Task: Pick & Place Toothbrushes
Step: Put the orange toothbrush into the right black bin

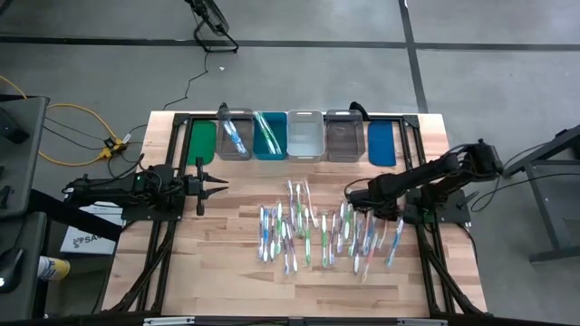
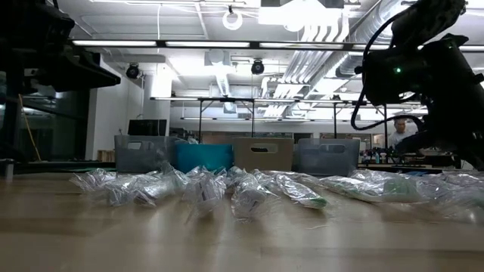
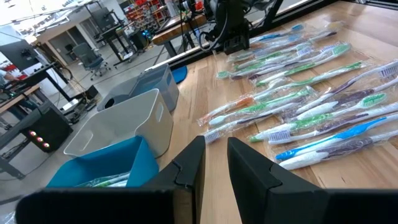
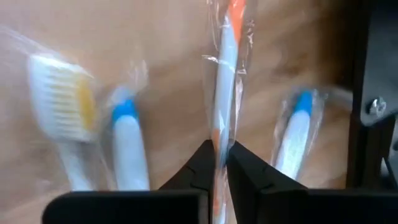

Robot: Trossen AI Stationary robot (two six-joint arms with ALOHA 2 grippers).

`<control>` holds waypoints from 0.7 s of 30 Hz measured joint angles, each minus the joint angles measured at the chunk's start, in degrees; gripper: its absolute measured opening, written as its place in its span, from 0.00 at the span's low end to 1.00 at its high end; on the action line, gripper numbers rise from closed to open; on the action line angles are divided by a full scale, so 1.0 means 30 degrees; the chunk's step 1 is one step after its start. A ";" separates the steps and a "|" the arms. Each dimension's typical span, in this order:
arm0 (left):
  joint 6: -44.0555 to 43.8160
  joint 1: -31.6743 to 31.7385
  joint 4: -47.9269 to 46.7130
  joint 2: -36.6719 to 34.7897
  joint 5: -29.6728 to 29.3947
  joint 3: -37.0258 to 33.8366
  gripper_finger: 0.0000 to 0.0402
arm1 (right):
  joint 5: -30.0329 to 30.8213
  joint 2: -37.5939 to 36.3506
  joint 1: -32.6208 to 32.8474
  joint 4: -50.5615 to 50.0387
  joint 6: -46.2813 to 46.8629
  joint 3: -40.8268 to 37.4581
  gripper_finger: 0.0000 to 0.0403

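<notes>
1. Right gripper (image 4: 221, 163), low over the wooden table (image 1: 227, 272), pinches a white-and-orange toothbrush in clear wrap (image 4: 224, 74) at the right end of the scattered wrapped toothbrushes (image 1: 317, 231).
2. Left gripper (image 1: 217, 187) hovers left of the pile, fingers narrowly apart, empty.
3. Plastic bins (image 1: 305, 136) line the far edge.

R claw (image 4: 219, 163) pinched low, L claw (image 3: 214, 163) near-closed, idle

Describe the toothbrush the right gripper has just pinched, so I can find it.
Go to the right end of the wrapped toothbrushes on the table. The right gripper is shut on one toothbrush: white with orange accents, while both neighbours have blue.
</notes>
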 joint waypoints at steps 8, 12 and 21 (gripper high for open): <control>-0.0002 0.0006 0.0000 -0.0006 0.0000 0.0000 0.16 | 0.0962 -0.2716 -0.0018 -0.2903 -0.0111 0.1635 0.03; -0.0005 0.0004 0.0000 -0.0002 -0.0007 0.0000 0.16 | 0.2260 -0.3922 -0.0280 -0.4421 -0.1208 0.2793 0.03; -0.0005 0.0000 0.0000 -0.0006 0.0000 0.0000 0.16 | 0.7821 -0.5242 -0.4610 -0.4387 -1.1102 0.6155 0.03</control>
